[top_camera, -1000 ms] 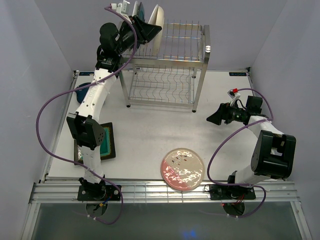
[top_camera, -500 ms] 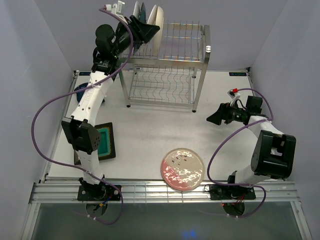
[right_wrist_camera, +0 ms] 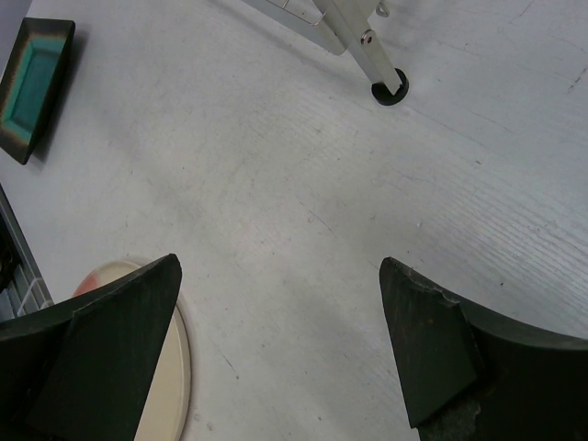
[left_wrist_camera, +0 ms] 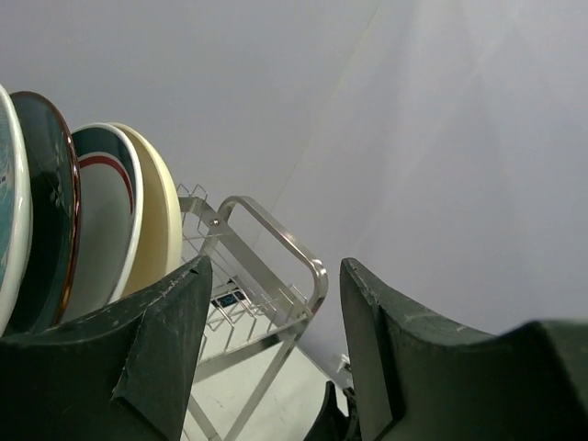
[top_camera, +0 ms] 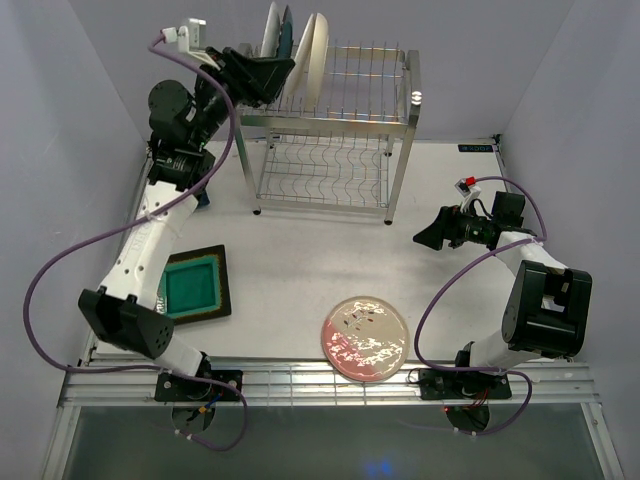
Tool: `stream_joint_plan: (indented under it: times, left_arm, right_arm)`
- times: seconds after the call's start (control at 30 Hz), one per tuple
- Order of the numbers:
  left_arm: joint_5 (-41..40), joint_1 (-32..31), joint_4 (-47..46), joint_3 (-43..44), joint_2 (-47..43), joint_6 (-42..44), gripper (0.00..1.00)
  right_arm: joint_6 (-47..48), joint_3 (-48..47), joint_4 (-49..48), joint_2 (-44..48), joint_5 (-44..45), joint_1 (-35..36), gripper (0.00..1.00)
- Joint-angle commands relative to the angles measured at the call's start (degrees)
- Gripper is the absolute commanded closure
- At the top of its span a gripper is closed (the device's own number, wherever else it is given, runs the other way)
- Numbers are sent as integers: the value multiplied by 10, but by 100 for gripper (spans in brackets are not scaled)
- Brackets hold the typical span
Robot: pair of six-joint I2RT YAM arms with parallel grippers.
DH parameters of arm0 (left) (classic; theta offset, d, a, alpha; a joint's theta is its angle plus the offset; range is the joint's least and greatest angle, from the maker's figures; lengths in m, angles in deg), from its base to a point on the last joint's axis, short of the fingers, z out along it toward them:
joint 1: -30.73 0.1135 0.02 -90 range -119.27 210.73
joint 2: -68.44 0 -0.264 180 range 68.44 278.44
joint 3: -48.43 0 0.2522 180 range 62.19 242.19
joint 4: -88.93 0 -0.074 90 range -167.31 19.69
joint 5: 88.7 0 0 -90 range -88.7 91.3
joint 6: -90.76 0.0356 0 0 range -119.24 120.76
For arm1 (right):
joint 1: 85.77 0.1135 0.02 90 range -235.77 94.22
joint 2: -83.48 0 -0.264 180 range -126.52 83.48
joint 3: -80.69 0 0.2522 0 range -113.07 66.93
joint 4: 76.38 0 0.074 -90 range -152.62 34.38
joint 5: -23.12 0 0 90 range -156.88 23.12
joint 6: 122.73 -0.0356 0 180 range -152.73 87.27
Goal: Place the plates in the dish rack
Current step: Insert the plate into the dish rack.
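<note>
The steel dish rack (top_camera: pixel 345 120) stands at the back of the table. Several plates stand upright at the left end of its top tier: a red-teal patterned one (left_wrist_camera: pixel 5 220), a dark teal one (left_wrist_camera: pixel 46 211), a white one with a green-red rim (left_wrist_camera: pixel 106 220) and a cream one (left_wrist_camera: pixel 163 216). My left gripper (top_camera: pixel 280 72) is open and empty just left of them. The pink speckled plate (top_camera: pixel 365 338) lies flat at the table's front. The square green plate (top_camera: pixel 193 285) lies at the left. My right gripper (top_camera: pixel 425 238) is open and empty, low over the table right of the rack.
The rack's lower tier (top_camera: pixel 325 165) holds nothing. The rack's foot (right_wrist_camera: pixel 390 92) is ahead of the right gripper. The enclosure's grey walls close in on the left, right and back. A metal rail (top_camera: pixel 320 385) runs along the near edge.
My left arm has swung back to the left, drawing the open gripper away from the plates in the rack and uncovering the square green plate. The right arm has not moved.
</note>
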Motion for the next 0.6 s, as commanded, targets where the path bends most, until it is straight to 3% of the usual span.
stream_joint_plan:
  times: [0.0, 0.17, 0.57]
  left_arm:
    - [-28, 0, -53, -78, -97, 3, 32]
    - [-57, 0, -140, -263, -200, -6, 27]
    - [-38, -1, -190, -522, -385, -5, 7]
  right_arm:
    - [6, -17, -1, 0, -12, -3, 6]
    - [6, -17, -1, 0, -13, -3, 7]
    - [8, -16, -1, 2, -16, -3, 7]
